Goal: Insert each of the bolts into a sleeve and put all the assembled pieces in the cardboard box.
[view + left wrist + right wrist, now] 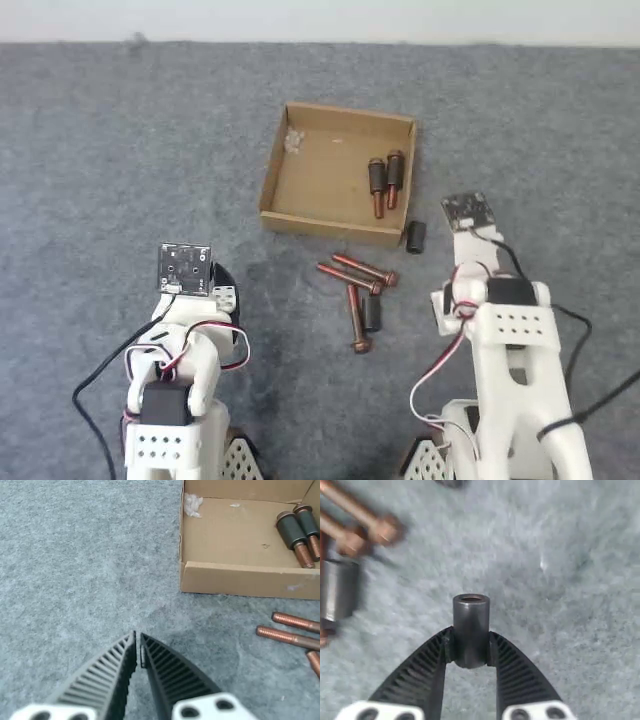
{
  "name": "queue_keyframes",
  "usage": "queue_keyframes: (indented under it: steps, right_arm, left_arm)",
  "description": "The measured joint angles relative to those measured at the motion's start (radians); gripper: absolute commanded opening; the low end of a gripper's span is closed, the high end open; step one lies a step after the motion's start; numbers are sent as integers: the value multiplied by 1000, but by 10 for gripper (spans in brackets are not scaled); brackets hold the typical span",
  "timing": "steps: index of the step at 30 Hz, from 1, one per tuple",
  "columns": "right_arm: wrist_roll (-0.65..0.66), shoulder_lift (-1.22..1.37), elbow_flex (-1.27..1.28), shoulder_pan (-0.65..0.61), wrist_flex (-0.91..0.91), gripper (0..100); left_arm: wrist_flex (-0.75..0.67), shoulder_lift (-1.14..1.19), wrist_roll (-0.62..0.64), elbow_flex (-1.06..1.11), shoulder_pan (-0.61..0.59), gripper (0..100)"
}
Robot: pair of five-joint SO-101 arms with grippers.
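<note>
Pinched in the right gripper (470, 634): a sleeve (471, 614), gripped at the end nearer the wrist, bore open and facing away, long axis in line with the fingers. Pressed nearly together and holding nothing: the left gripper (138, 638), over bare bench (75, 555), left and near of the box (240, 580).

Left of that sleeve, between the two arms: two loose bolts (365, 268), side by side, long axes roughly left to right, heads toward the right arm, shank tips toward the left. Near of those, a third bolt (357, 332) lying near-to-far, head at the near end, a second sleeve (372, 313) touching its right side. Just off the box's near right corner, a spare sleeve (415, 236). Already in the box, by its right wall: two assembled pieces (377, 178).

Probably next: fetching a loose bolt with the free left gripper and feeding its shank into the open bore. Closer to the right arm, though, with that gripper occupied.

From the right wrist view, the grip and the bore's heading. From the high view, the lie of bolts and box. From the left wrist view, a white scrap (192, 504) in the box's far left corner.
</note>
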Motion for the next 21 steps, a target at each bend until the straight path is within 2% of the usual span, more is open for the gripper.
queue_keyframes:
  steps: [4, 15, 21]
  right_arm:
    - [69, -2, 32, 58, -44, 121]
    - [86, -8, 32, 81, -44, 91]
    - [87, -9, -35, 84, 74, 87]
  left_arm:
    - [0, 0, 0, 0, 0, 13]
    - [0, 0, -2, 0, 0, 13]
    - [0, 0, -2, 0, 0, 13]
